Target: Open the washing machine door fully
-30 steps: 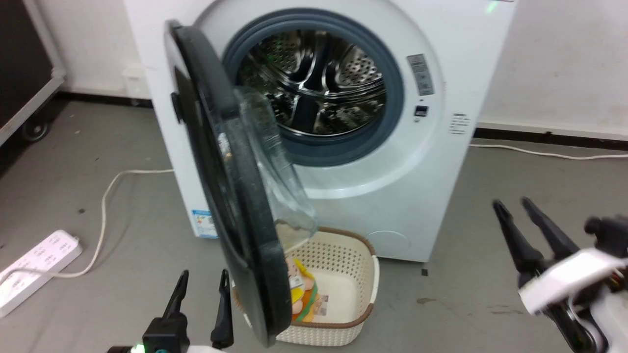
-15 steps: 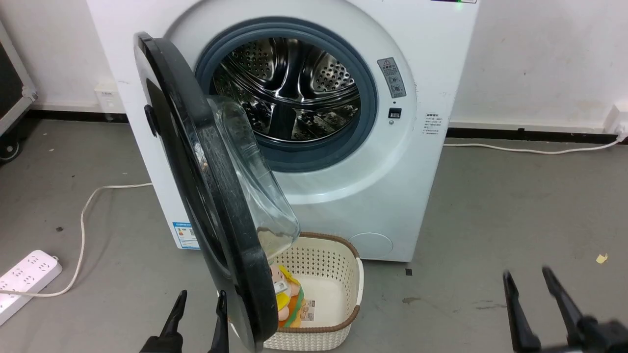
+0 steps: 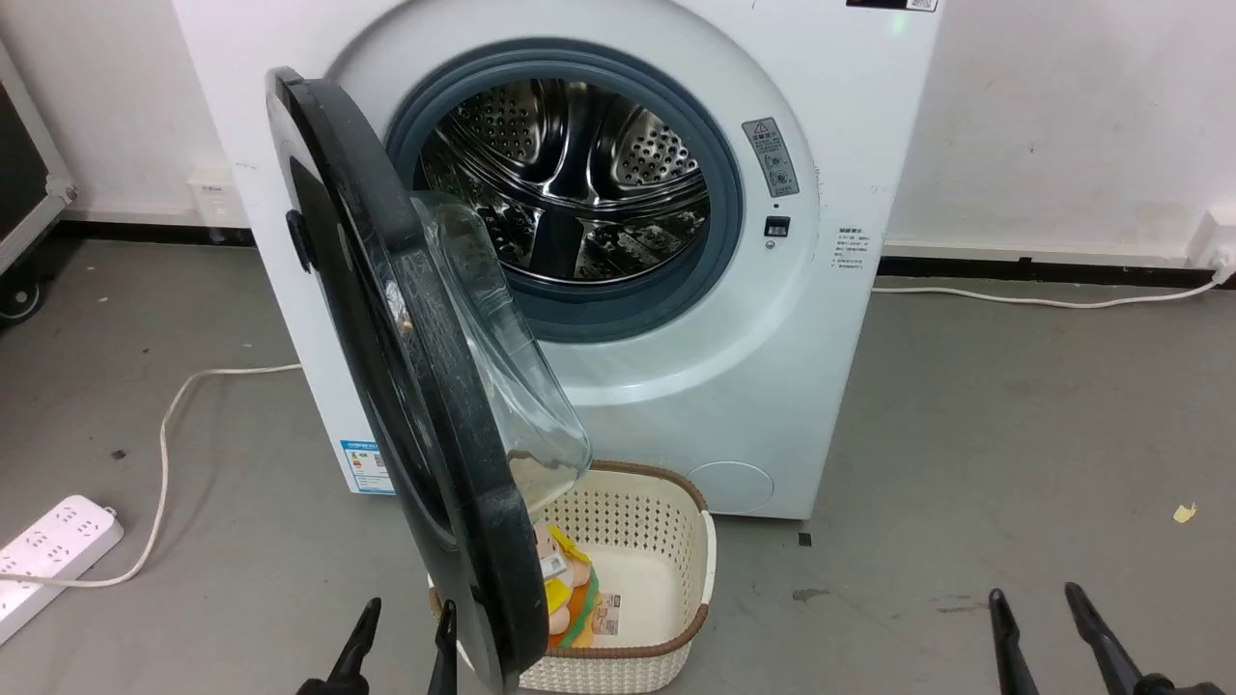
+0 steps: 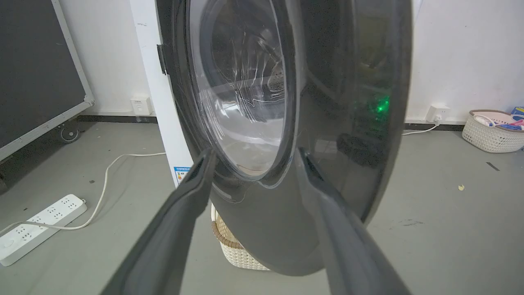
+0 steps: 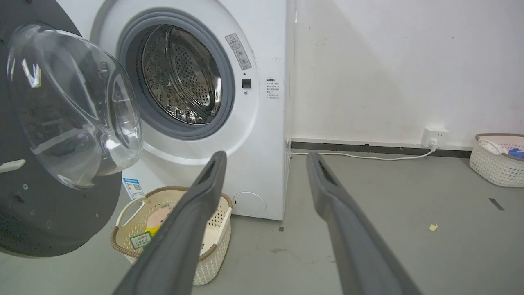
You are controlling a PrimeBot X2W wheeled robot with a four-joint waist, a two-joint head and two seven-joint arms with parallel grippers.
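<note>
Sitting beneath the door: basket. Left end effector spread, just beside door; right end effector spread, well apart.

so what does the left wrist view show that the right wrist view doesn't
Left wrist: the glossy black outer face of the washing machine door, and a white power strip on the floor. Right wrist: the door's glass bowl from inside, and the open steel drum. Both: the cream basket below the door and a second basket by the wall.
</note>
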